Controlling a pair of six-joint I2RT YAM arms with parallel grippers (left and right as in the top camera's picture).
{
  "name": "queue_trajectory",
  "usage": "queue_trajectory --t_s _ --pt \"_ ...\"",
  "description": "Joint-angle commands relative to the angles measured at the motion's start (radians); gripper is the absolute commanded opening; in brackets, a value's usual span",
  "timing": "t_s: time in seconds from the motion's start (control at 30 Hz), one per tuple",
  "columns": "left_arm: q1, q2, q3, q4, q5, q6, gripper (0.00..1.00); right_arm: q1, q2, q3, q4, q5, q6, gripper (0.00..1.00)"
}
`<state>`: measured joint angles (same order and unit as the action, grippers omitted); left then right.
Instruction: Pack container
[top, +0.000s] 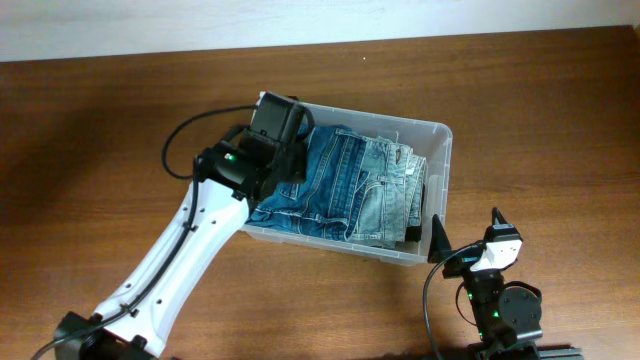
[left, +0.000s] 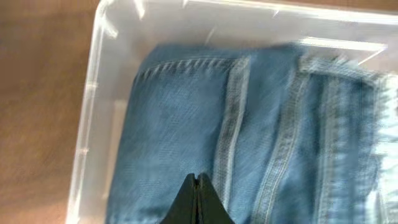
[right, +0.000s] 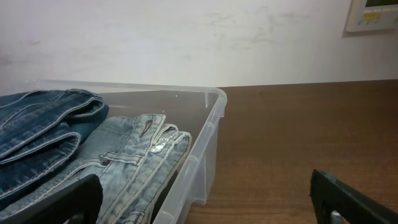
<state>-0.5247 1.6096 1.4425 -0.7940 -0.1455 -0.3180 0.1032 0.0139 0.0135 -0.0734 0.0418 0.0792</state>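
The clear plastic container (top: 438, 160) stands mid-table and holds folded jeans: a darker blue pair (top: 330, 180) on the left and a lighter pair (top: 390, 190) on the right. My left gripper (top: 285, 160) hovers over the container's left end, shut and empty, just above the dark jeans (left: 180, 124); its tips show in the left wrist view (left: 197, 186). The container's rim shows there too (left: 87, 106). My right gripper (top: 470, 250) rests outside the container's right front corner, open and empty (right: 205, 199). The light jeans (right: 130, 155) and the container wall (right: 208, 137) show in the right wrist view.
The container stands on a brown wooden table (top: 540, 110). A white wall (right: 186, 37) runs behind the table's far edge. The left arm's black cable (top: 180, 140) loops beside the container's left end.
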Motion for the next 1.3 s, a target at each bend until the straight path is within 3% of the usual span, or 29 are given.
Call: queue_trajectory --t_s 0.0,0.27,0.63,0.83,1.07,1.27 --pt "-0.005 -0.006 0.010 0.039 0.049 -0.010 0.01 -0.008 -0.010 -0.008 -0.001 0.016 0.003 0.98" --pt "-0.006 0.092 0.010 0.135 0.156 -0.010 0.01 -0.008 -0.010 -0.008 -0.002 0.016 0.003 0.99" --pt "-0.043 0.372 0.010 0.206 0.281 -0.009 0.01 -0.008 -0.010 -0.008 -0.002 0.016 0.003 0.99" --pt "-0.047 0.341 0.073 0.214 0.393 -0.010 0.01 -0.008 -0.010 -0.008 -0.002 0.016 0.003 0.98" --pt "-0.049 0.201 0.224 -0.006 0.323 -0.010 0.00 -0.008 -0.010 -0.008 -0.001 0.016 0.003 0.99" --pt "-0.078 0.121 0.241 -0.192 0.065 -0.002 0.00 -0.008 -0.010 -0.008 -0.002 0.016 0.003 0.98"
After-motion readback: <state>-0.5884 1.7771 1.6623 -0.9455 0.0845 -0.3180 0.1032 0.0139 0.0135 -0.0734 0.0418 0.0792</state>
